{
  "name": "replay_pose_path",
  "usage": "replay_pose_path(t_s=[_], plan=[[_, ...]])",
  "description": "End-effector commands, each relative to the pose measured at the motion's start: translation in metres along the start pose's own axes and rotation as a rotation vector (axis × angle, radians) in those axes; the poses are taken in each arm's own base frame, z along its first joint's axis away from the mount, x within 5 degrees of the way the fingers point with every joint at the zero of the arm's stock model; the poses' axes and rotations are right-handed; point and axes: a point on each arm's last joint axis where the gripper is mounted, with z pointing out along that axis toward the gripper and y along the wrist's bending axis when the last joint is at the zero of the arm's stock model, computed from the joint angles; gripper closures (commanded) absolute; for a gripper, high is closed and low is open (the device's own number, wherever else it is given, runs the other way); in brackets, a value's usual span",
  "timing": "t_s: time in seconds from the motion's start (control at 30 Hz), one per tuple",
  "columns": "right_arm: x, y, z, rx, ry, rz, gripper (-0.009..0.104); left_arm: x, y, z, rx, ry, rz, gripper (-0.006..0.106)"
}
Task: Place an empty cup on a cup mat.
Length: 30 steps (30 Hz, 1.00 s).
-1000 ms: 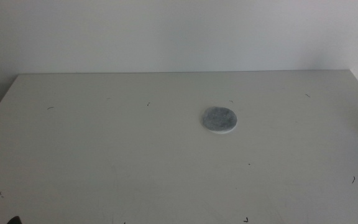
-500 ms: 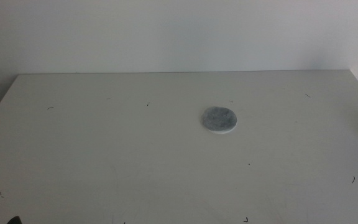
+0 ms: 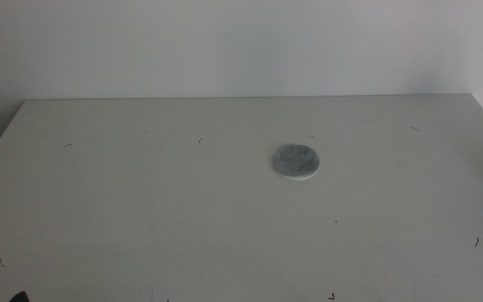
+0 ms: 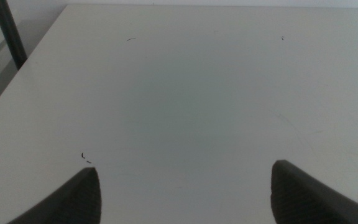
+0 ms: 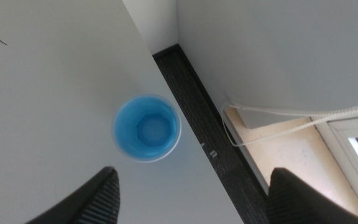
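Cup mat (image 3: 296, 161) lies flat on the table (image 3: 141, 201), right of centre and nearer the far edge than the near edge. Cup (image 5: 146, 127) stands upright on the table, close beside one table edge, rim up, seen from directly above in the right wrist view.

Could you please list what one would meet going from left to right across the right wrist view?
Table top → the cup, standing near the table's edge → dark floor strip → white cable. The right gripper hangs above, jaws open.
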Motion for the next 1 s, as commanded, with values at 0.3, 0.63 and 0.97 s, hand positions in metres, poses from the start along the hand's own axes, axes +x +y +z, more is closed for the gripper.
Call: replay_pose_path(t_s=[0.3, 0.63, 0.97], plan=[[0.014, -0.011, 0.049, 0.01, 0.021, 0.06, 0.036, -0.008, -0.001, -0.002, 0.011, -0.082, -0.011, -0.005], [0.015, -0.011, 0.104, 0.006, 0.088, 0.068, 0.036, -0.008, -0.001, -0.002, 0.011, -0.082, -0.011, -0.005], [0.011, -0.007, 0.132, -0.027, 0.092, 0.115, 0.036, -0.008, -0.001, -0.002, 0.011, -0.082, -0.011, -0.005]])
